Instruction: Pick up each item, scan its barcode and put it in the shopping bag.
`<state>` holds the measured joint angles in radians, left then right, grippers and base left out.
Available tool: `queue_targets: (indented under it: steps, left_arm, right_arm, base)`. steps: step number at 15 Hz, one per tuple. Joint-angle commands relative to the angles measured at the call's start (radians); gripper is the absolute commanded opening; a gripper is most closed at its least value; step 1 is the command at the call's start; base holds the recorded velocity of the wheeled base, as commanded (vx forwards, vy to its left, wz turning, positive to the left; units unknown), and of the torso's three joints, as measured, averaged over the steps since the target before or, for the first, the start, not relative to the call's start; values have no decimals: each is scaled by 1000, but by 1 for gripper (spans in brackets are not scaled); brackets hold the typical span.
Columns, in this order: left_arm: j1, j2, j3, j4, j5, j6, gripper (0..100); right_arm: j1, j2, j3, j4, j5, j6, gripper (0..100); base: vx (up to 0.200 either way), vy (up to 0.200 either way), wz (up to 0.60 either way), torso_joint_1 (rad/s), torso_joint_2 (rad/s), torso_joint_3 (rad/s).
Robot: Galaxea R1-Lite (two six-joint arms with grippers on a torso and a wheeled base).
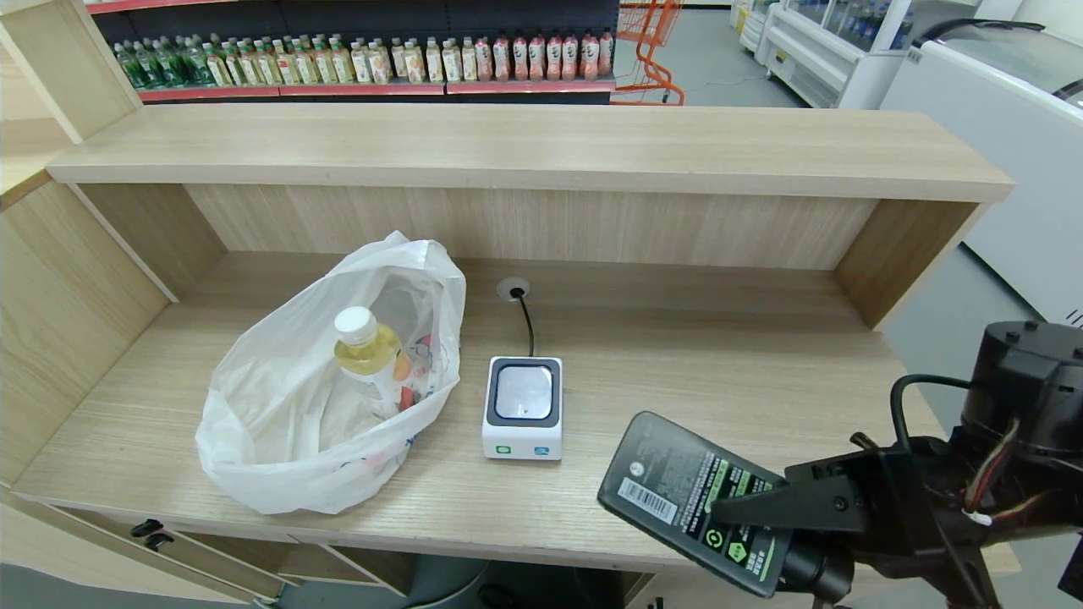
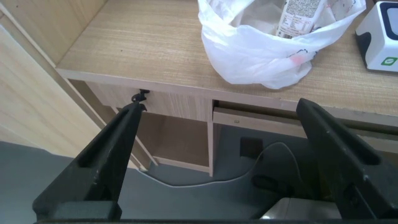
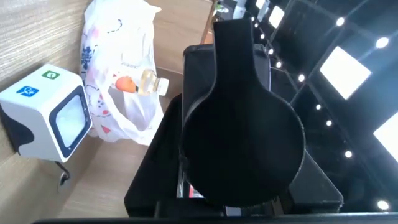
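Head view has the right pincer (image 1: 744,524) pinching one dark packet (image 1: 668,482) flat between its fingers. The white barcode label (image 1: 647,501) sits on the packet's upper face at the end farthest from the pincer. One scanner (image 1: 523,406) stands on the counter (image 1: 677,355) beyond that free end, near but not under the packet. One shopping bag (image 1: 279,457) sits past the scanner, well apart from the pincer.

One bottle (image 1: 368,351) stands inside the bag, so that item looks finished. The bag's folds may hide something more; I cannot tell. The packet is picked up, and I judge it not yet scanned, since its label faces up and away from the scanner's window. Scanning and bagging it remain.

The left pincer (image 2: 221,107) is spread and holds nothing, above and out past the counter's near edge, with the bag beyond it.
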<state>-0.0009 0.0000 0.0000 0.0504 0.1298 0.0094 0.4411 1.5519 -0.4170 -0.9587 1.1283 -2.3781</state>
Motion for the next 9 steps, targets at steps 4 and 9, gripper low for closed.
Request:
queue_targets:
  steps: [4,9]
  left_arm:
    - [1,2,0,0,1,0,100]
    - [1,2,0,0,1,0,100]
  right_arm:
    - [2,31,-17,-3,2,-1,0]
    - [2,22,-14,-15,2,-1,0]
  base:
    - [0,0,0,0,0,0]
    - [0,0,0,0,0,0]
